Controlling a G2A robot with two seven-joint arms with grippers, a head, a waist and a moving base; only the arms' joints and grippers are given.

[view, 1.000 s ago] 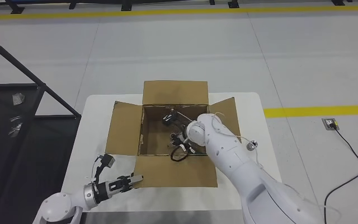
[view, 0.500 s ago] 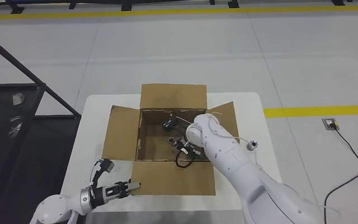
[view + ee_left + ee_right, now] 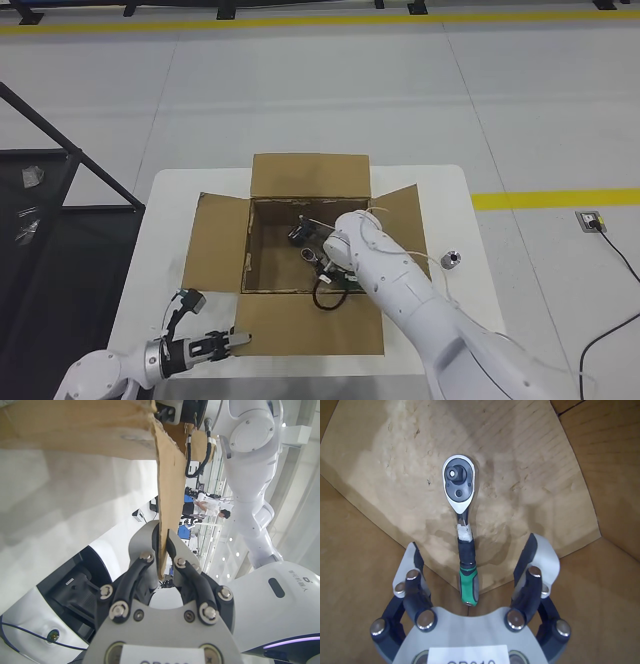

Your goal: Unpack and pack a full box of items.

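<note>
Finds chrome-headed, green-handled ratchet [image 3: 463, 517] flat on floor of open brown box [image 3: 300, 325] on white surface [image 3: 170, 250], handle end near wall crease, bare floor round head; right hand [image 3: 474, 547] spread astride handle, left hand [image 3: 163, 536] clamped on flap edge.

Nothing reads whole: a white label [image 3: 162, 655] on the left gripper [image 3: 163, 537] and a second white label [image 3: 468, 653] on the right gripper [image 3: 473, 543] carry cut-off print.
</note>
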